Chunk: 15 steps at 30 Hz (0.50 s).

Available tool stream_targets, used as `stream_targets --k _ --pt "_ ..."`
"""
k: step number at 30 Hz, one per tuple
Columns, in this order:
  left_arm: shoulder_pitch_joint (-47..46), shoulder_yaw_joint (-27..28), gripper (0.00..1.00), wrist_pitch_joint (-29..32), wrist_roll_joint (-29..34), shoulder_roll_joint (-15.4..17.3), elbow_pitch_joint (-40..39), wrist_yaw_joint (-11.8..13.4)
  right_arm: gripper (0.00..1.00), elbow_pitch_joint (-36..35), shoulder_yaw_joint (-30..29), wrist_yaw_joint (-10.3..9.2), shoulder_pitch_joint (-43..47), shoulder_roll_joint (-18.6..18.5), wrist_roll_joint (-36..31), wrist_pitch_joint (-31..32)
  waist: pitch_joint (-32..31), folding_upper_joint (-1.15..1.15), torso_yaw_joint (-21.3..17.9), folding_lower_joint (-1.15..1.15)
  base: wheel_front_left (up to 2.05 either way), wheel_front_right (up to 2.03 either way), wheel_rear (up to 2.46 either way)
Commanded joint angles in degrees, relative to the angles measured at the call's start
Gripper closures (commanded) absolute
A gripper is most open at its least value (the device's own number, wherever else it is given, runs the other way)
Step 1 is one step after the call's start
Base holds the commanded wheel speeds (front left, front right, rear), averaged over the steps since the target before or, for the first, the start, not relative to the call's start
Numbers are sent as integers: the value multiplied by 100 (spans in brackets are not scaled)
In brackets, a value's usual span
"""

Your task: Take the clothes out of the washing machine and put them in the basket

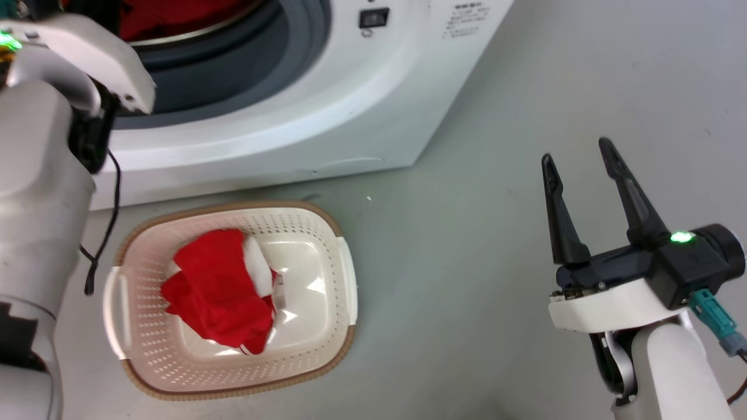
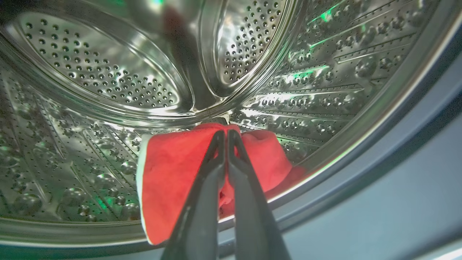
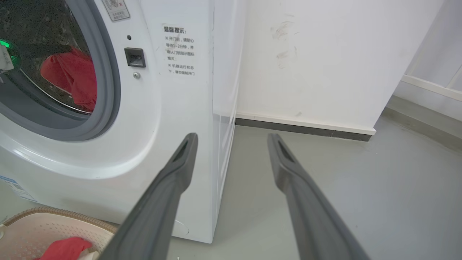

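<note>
Floor [image 1: 496,262]: smooth grey, carrying the machine and the basket.
Wall [image 3: 325,54]: white and scuffed, with a skirting [image 3: 303,129] in white and dark bands along its foot.
Washing machine [image 1: 327,111]: white front-loader with a grey rubber ring [image 3: 108,90] round the opening, a perforated steel drum [image 2: 108,72] and a printed label [image 3: 179,50] on its front.
Basket [image 1: 152,350]: cream, perforated, brown-rimmed, on the floor just before the machine.
Red garment [image 1: 216,291]: crumpled in the basket, white trim showing.
Second red garment [image 2: 169,169]: low in the drum, near the opening.
Left gripper [image 2: 224,133]: inside the drum, fingers pressed together, pinching the second red garment.
Right gripper [image 1: 575,150]: over the floor, well apart from the basket, fingers spread, empty.
</note>
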Motion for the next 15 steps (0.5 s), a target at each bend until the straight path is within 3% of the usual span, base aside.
stream_targets --k 1,4,15 --pt "163 17 100 -54 -3 -37 -87 -5 0 38 -17 -6 80 6 -45 -14 -250 0 211 0 0 0 0" --pt "459 79 100 -103 113 -46 -477 71 0 64 -13 -6 140 7 -80 -14 -436 0 311 0 0 0 0" --pt "2363 925 100 -109 778 47 -3211 670 0 231 -92 -6 382 7 -132 -14 -1193 0 587 0 0 0 0"
